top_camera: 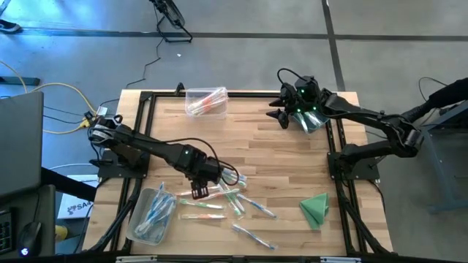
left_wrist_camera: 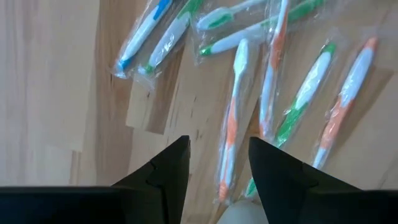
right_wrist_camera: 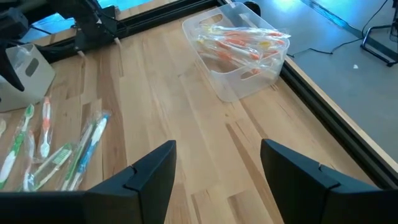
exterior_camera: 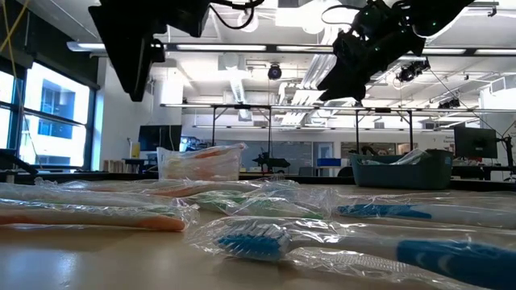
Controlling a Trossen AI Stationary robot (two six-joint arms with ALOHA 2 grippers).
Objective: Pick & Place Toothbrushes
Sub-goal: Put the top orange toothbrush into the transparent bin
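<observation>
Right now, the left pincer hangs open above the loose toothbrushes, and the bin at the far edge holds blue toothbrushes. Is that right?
One thing is wrong: the far bin holds orange toothbrushes, not blue, as the right wrist view shows. The left pincer does hang open above the loose toothbrushes.

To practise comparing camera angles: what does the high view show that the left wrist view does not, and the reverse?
Only the high view shows the folded green cloth, two clear bins and the right claw near the far edge. Only the left wrist view shows the left claw open, empty, above an orange toothbrush. Both show the loose wrapped toothbrushes on the table.
</observation>
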